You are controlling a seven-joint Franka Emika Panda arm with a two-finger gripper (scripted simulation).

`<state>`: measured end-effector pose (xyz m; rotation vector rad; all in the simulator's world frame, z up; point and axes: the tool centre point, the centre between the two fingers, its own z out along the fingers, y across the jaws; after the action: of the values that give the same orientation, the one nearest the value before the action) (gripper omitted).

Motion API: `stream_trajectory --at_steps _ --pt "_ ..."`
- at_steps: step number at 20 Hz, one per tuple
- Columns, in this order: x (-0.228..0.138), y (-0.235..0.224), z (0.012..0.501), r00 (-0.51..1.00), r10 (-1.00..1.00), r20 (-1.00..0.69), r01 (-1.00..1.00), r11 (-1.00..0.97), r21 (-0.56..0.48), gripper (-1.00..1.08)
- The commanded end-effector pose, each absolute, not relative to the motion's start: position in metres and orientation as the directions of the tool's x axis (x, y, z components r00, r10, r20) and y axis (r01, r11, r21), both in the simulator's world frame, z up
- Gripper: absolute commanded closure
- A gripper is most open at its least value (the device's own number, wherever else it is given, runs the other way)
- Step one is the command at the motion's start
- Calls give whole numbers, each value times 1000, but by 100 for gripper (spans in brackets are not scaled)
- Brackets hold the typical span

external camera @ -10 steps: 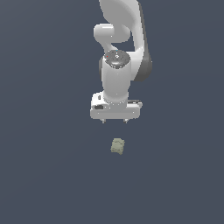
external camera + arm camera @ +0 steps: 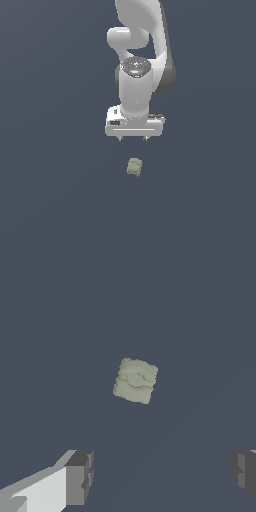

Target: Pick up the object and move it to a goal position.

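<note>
white arm points straight down, gripper (image 2: 133, 138) open wide with nothing between the fingers (image 2: 80, 478), dark pads well apart in the wrist view. small olive-green bumpy lump (image 2: 134, 167) lies on the flat dark grey floor (image 2: 50, 200) below the gripper, apart from it, not touched, roughly centred under the hand

The arm (image 2: 142, 60) ran off the exterior view's top edge. In the wrist view, both fingers (image 2: 80, 478) were cut by the frame's edges, one showing only a sliver.
</note>
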<state>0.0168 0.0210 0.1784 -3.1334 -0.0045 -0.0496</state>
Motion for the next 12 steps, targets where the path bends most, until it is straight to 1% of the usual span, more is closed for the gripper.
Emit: stream_trajectory --at_steps 1,12 --pt "18 23 179 999 0 34 1 -1000 -10 -92" --pt "24 23 170 999 -28 30 -28 -1000 -10 -92"
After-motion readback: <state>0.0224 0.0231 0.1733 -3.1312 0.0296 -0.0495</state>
